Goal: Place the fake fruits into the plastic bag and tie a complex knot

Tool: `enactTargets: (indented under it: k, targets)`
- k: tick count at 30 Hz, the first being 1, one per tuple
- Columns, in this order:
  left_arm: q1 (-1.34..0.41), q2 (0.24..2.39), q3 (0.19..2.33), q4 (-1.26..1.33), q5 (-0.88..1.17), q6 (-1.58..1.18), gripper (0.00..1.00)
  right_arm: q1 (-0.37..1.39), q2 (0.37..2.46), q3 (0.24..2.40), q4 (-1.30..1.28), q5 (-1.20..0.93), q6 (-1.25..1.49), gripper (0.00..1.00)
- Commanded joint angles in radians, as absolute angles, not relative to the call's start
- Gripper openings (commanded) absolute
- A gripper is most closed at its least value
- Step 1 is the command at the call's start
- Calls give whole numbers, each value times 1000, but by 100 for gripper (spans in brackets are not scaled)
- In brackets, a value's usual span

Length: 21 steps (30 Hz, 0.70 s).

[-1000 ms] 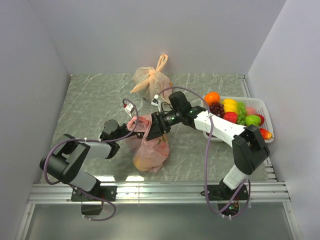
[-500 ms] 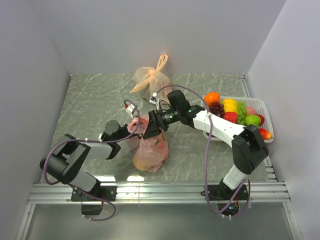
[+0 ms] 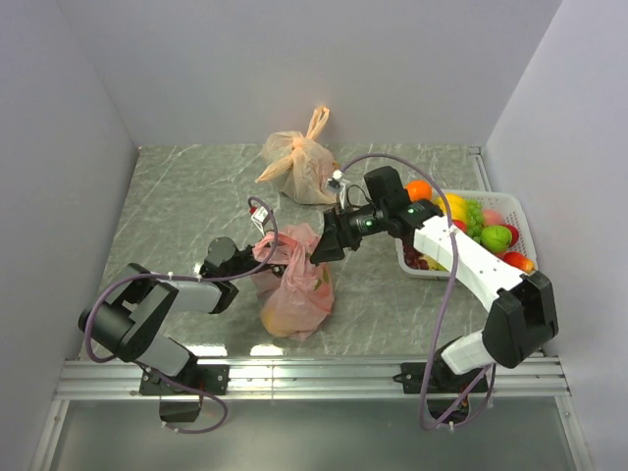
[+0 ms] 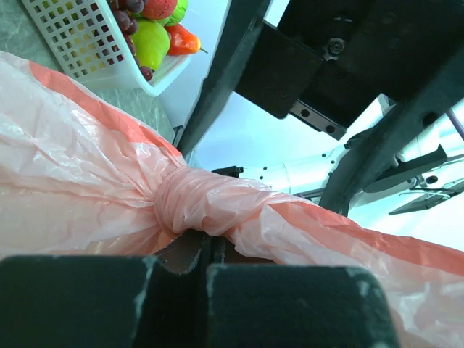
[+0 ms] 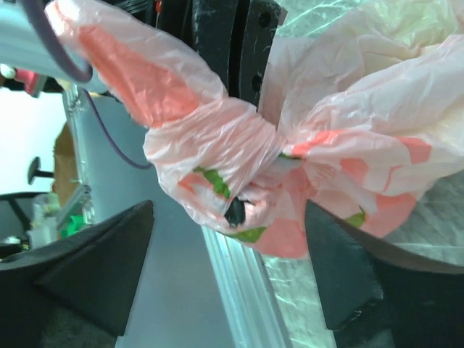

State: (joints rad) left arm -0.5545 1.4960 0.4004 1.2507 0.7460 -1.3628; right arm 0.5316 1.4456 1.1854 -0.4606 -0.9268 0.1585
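Note:
The pink-red plastic bag (image 3: 292,287) lies on the table's middle with yellowish fake fruits showing through its lower part. Its handles are twisted into a knot (image 4: 194,207) (image 5: 243,143) at the top. My left gripper (image 3: 257,257) (image 4: 210,250) sits at the bag's left side, shut on the plastic just under the knot. My right gripper (image 3: 321,249) (image 5: 228,268) hangs open just right of the knot, fingers wide apart and touching nothing. More fake fruits (image 3: 469,224) (image 4: 151,42) fill the white basket.
A pale orange tied bag (image 3: 299,162) stands at the back centre. The white basket (image 3: 523,228) sits at the right edge under the right arm's forearm. Walls close in the table on the left, back and right.
The right gripper has opened off the bag's handle and drawn back to the right. The bag's top has sagged slightly. The left gripper has stayed where it was.

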Motion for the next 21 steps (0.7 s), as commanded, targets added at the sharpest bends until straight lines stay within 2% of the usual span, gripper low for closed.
enactTargets:
  k: [1,2,5,21]
  targets:
    - [-560,1482,423,1324,772,-1353,0,518,1408,1157,-489,-920,112,81]
    - [-560,1483,425,1325,770,-1354,0,515,1411,1144,-480,-917,110,71]
    - [-561,1489,431,1331,772,-1353,0,525,1419,1117,-422,-897,139,66]
    - [-591,1563,457,1413,769,-1391,0,652,1568,1163,-189,-857,281,62]
